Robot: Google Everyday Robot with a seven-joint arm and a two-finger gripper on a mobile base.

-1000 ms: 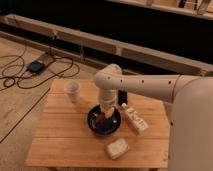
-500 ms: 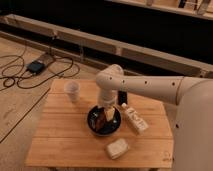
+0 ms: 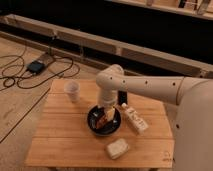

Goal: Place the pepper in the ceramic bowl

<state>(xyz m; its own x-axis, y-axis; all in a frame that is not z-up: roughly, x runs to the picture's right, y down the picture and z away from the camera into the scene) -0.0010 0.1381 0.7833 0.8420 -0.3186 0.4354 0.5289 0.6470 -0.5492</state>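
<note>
Wooden slats make up the small table (image 3: 60,137) under the arm. Above the ceramic bowl (image 3: 93,125) is the gripper (image 3: 105,118); whether its fingers are spread or pressed together I cannot tell. Below the fingers in the bowl lies the reddish pepper (image 3: 102,123). Just right of the gripper lies a white bottle (image 3: 134,118), a pale packet (image 3: 117,148) nearer the table's front edge, a white cup (image 3: 72,90) well off to its left.

Pincer (image 3: 104,119) above ceramic bowl (image 3: 95,127)
</note>
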